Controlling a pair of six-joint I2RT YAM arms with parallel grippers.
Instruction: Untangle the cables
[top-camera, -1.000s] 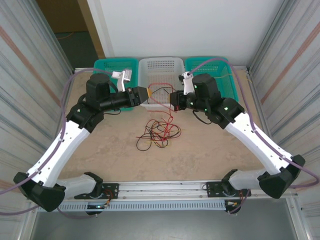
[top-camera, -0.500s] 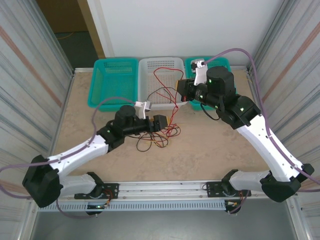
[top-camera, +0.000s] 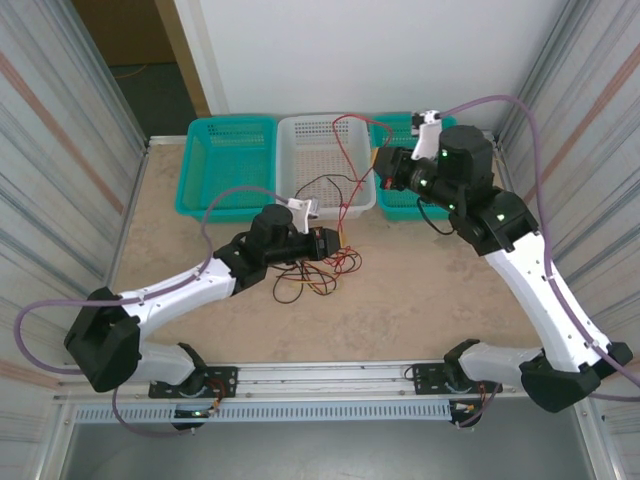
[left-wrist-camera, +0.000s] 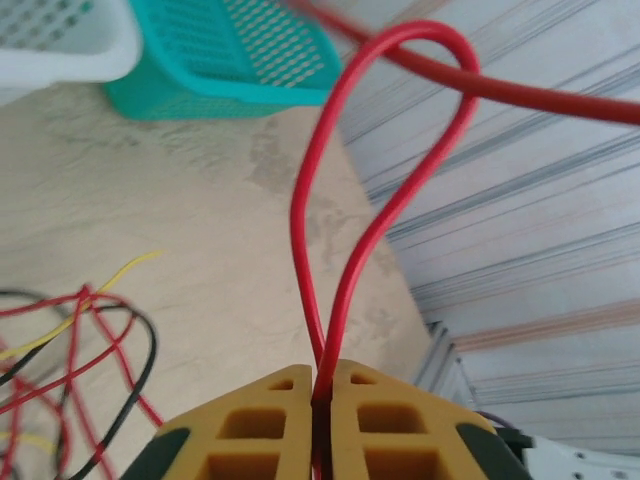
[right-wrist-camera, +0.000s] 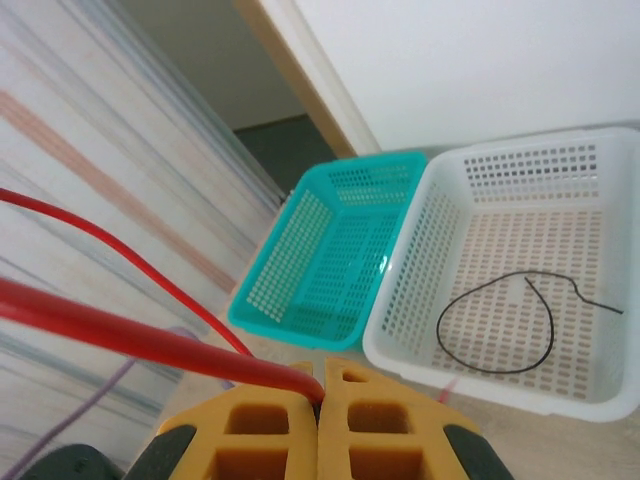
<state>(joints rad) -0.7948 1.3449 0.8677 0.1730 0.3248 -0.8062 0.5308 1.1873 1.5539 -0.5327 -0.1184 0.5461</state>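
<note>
White mesh basket (top-camera: 325, 150) left of the right end effector (top-camera: 380, 170); teal basket (top-camera: 230, 165) farther left; beige worktop (top-camera: 420, 290) below.

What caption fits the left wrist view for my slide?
Left claw shut on a red cable loop; tangled cables lie on the table nearby.

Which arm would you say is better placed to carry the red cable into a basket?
Right, probably: the right gripper, shut on the red cable, is by the white basket; the left gripper pinches it beside the tangle.
</note>
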